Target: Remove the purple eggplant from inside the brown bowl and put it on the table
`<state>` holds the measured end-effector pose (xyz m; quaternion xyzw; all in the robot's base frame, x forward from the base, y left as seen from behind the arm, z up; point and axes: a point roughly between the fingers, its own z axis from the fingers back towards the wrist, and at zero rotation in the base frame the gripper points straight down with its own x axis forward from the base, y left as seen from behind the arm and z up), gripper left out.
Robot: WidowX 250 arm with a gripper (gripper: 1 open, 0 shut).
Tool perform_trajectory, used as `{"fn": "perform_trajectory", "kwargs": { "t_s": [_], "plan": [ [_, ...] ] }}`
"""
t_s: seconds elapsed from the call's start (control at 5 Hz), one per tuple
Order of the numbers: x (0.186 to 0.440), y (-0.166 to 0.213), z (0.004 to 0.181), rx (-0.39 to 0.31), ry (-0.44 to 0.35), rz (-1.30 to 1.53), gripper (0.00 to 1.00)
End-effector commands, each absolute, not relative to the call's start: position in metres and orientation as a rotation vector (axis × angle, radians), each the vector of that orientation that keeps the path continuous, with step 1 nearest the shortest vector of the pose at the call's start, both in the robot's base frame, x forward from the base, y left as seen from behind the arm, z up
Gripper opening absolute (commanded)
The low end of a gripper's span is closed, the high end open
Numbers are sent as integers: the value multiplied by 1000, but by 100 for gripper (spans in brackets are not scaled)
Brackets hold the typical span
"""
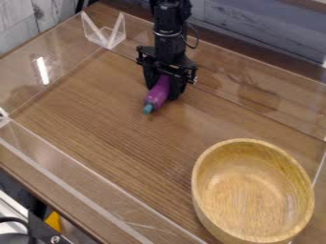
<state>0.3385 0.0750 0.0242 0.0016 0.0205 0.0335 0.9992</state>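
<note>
The purple eggplant (156,93) lies on the table (102,143) at the back centre, its teal stem end pointing toward the front left. My gripper (167,82) points straight down over its far end, with one finger on each side of the fruit. How tightly the fingers press on it does not show at this size. The brown bowl (254,191) stands at the front right, well apart from the gripper, and nothing is in it.
Low clear acrylic walls (51,57) border the tabletop on all sides. A clear folded stand (105,31) sits at the back left corner, close to the arm.
</note>
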Motion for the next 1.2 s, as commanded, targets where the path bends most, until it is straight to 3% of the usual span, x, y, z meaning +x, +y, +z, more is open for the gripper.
{"fn": "perform_trajectory", "kwargs": {
  "t_s": [0.0, 0.4, 1.0],
  "plan": [
    [347, 86, 69, 12, -75, 114, 0],
    [336, 81, 95, -10, -91, 227, 0],
    [326, 49, 111, -13, -72, 294, 0]
  ]
}}
